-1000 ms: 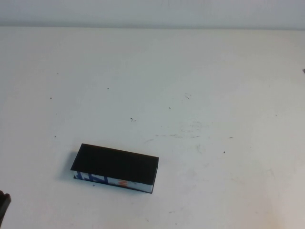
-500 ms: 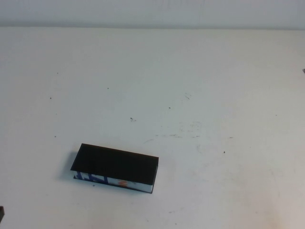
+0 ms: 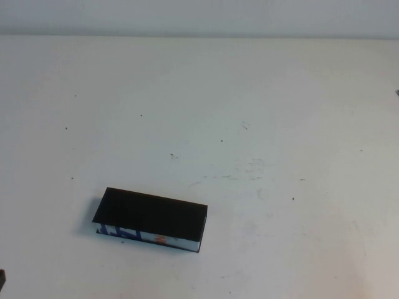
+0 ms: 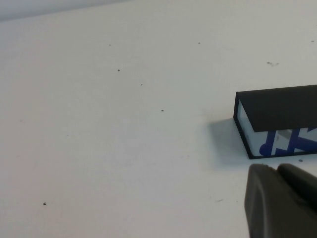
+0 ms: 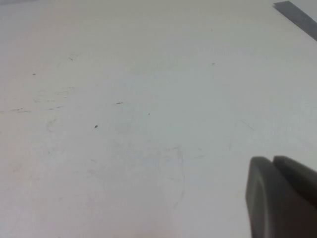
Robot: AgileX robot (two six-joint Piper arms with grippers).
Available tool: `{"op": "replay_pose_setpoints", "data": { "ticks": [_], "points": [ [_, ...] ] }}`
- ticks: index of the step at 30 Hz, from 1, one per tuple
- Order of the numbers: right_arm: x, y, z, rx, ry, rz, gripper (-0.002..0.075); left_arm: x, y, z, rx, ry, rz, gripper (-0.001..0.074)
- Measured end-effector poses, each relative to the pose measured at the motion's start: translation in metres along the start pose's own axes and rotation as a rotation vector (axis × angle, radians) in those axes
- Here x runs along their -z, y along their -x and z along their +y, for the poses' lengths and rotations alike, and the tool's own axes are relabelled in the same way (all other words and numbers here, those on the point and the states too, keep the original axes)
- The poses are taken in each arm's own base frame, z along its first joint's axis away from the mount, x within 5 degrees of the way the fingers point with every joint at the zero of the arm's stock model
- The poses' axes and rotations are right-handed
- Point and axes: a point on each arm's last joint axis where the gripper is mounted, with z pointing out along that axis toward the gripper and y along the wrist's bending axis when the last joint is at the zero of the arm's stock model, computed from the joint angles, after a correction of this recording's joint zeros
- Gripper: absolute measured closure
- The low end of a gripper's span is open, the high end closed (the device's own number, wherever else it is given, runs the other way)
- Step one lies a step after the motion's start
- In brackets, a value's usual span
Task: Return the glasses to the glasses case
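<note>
Now the left end effector hovers near closed glasses case (image 3: 149, 219), the right over bare table.

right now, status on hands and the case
Left hand pulled back near the table's front left edge; right hand over bare table. Glasses case closed, front left. No glasses in view. Nothing in the way.

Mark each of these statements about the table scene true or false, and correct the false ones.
1. The glasses case lies closed on the table. True.
2. The glasses lie beside the case. False: no glasses are visible in any view.
3. The left gripper grips the case. False: it sits apart from it, at the table's near-left edge.
4. The right gripper is over bare table, holding nothing. True.
5. The case's printed front is blue and white. True.
</note>
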Motion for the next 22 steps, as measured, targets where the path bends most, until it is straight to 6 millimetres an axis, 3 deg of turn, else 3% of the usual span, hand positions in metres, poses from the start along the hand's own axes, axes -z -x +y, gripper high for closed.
{"op": "replay_pose_setpoints", "data": {
  "ticks": [22],
  "points": [
    [0.0, 0.0, 0.0, 0.0, 0.0, 0.0, 0.0739, 0.0006, -0.0013, 0.0092, 0.051, 0.16, 0.017, 0.0735]
  ]
}}
